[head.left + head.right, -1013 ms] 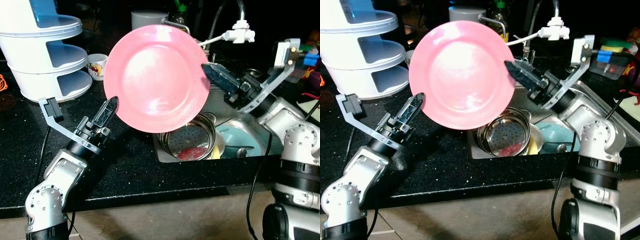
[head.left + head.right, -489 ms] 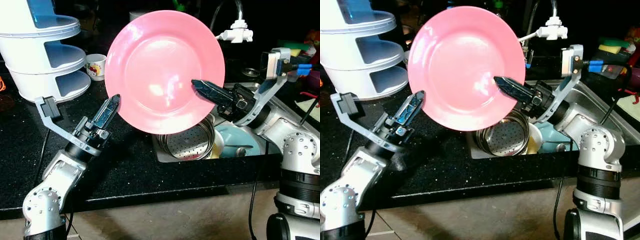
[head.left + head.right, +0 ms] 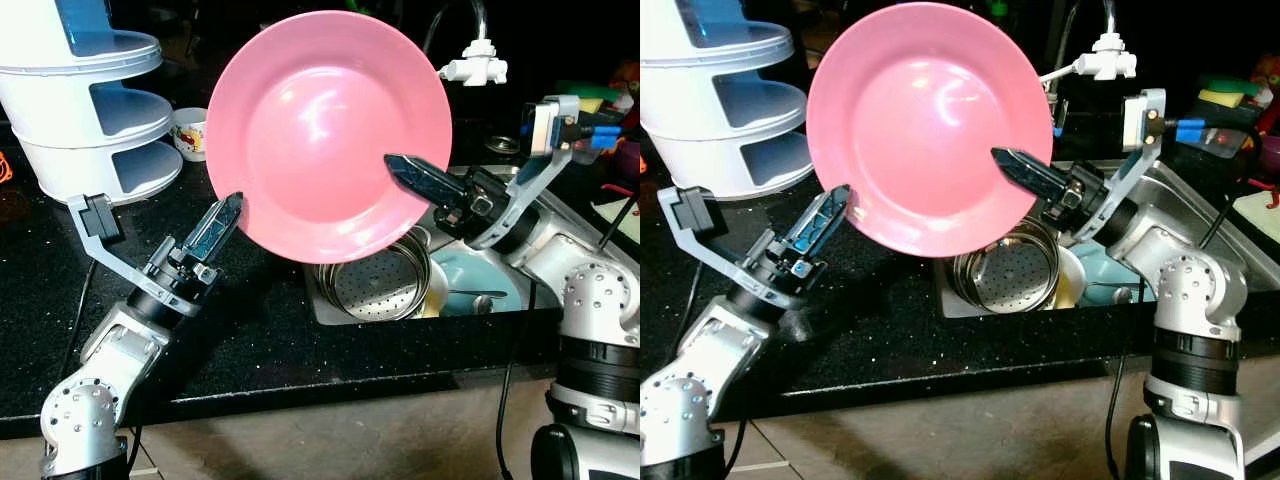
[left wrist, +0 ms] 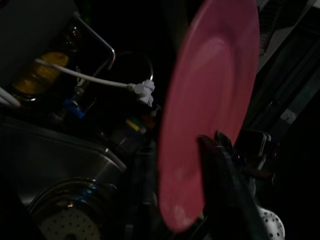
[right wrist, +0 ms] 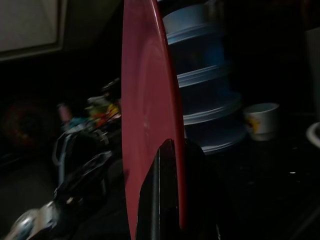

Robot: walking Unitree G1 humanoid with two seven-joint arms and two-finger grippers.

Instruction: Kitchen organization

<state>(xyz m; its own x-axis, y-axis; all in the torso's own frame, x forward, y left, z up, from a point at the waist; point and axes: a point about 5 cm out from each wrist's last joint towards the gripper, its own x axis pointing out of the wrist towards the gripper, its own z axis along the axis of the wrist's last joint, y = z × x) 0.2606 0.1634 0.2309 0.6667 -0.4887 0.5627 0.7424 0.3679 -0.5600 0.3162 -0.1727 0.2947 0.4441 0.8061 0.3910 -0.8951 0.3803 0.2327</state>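
A pink plate [image 3: 328, 130] stands almost upright in the air above the black speckled worktop [image 3: 250, 320] and the near-left corner of the steel sink [image 3: 455, 215], its hollow face turned toward the head camera. The right claw [image 3: 410, 172] reaches in from the right, its silver arm bent at the elbow and the forearm angled up and inward over the sink; its two black fingers are clamped on the plate's right rim, one finger [image 3: 425, 180] lying across the front face, and the right wrist view shows the rim [image 5: 150, 125] edge-on between them. The left claw [image 3: 225, 215] comes up from the lower left on a raised forearm, pointing up and to the right, with its tip at the plate's lower left edge; the left wrist view shows its dark fingers [image 4: 220, 175] on either side of the rim with the plate between them, though whether they actually press on it cannot be told. Below the plate, in the sink, sits a perforated steel strainer pot [image 3: 380, 285] beside a light blue bowl [image 3: 480, 280]. A faucet with a white fitting [image 3: 475, 62] rises behind. On the worktop at far left stands a white and blue tiered rack [image 3: 85, 95], with a small patterned cup [image 3: 192, 130] just beside it.
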